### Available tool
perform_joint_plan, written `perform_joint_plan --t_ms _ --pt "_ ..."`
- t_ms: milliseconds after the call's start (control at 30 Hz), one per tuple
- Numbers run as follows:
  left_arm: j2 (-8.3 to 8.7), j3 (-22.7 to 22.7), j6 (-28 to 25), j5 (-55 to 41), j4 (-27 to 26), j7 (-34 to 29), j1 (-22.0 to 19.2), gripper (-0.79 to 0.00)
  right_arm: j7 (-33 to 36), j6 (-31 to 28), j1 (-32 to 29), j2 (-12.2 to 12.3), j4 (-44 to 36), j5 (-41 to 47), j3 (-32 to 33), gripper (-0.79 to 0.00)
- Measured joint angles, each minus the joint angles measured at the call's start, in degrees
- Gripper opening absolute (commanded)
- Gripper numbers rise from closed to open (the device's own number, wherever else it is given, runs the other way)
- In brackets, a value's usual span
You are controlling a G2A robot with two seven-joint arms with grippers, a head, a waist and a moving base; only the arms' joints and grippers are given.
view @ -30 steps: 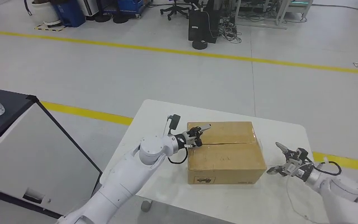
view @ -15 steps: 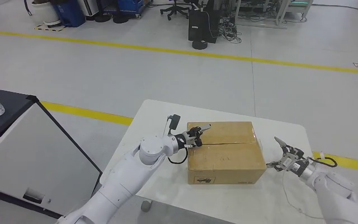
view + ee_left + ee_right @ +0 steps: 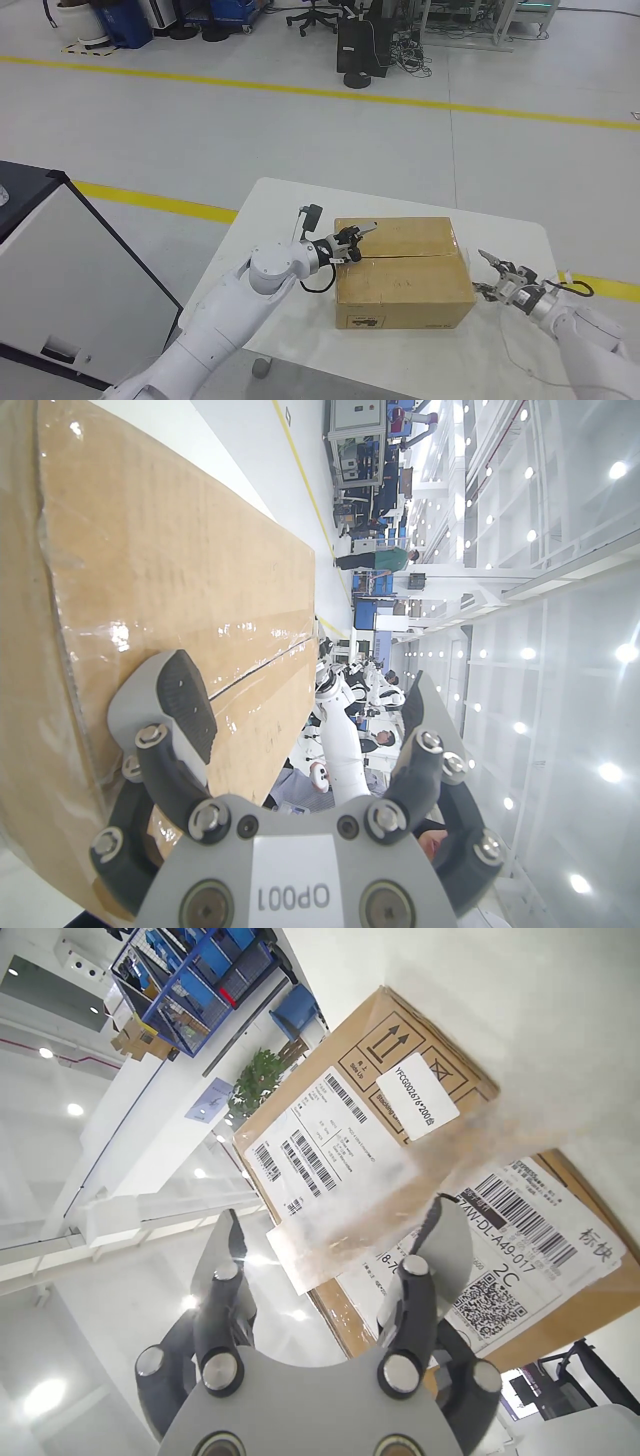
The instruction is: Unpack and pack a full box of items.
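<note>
A closed, taped cardboard box stands in the middle of the white table. My left gripper is open at the box's left top edge; one finger rests near the taped seam of the box, the other hangs in the air above. My right gripper is open just off the box's right end, close to its labelled side, fingers apart with nothing between them.
Bare tabletop lies in front of and behind the box. A white cabinet stands left of the table. Yellow floor lines and office chairs are far behind.
My right gripper has moved left toward the box's right end. The left arm and the box have stayed where they were.
</note>
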Motion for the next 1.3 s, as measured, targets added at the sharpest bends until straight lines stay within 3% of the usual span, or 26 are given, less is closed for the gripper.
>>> perform_joint_plan --t_ms 200,367,567,633,733,1233,1300 --pt "0.0 0.0 0.0 0.0 0.0 0.0 0.0 0.0 -0.33 -1.14 0.36 -0.06 0.59 0.22 0.4 -0.785" --pt "0.0 0.0 0.0 0.0 0.0 0.0 0.0 0.0 -1.8 -6.82 -0.16 0.02 -0.44 -0.45 1.79 -0.785" --pt "0.0 0.0 0.0 0.0 0.0 0.0 0.0 0.0 -3.59 -19.7 -2.28 0.32 -4.14 -5.06 3.81 -0.785" --pt "0.0 0.0 0.0 0.0 0.0 0.0 0.0 0.0 -3.88 -24.34 -3.56 0.45 -6.04 -6.8 4.62 -0.742" --pt "0.0 0.0 0.0 0.0 0.0 0.0 0.0 0.0 -4.44 -29.59 -5.7 0.58 -8.84 -8.71 5.82 -0.785" --pt "0.0 0.0 0.0 0.0 0.0 0.0 0.0 0.0 -15.08 -49.33 -12.29 0.65 -19.97 -26.4 8.52 -0.782" --pt "0.0 0.0 0.0 0.0 0.0 0.0 0.0 0.0 -16.24 -50.59 -12.8 0.58 -21.11 -28.31 8.49 -0.714"
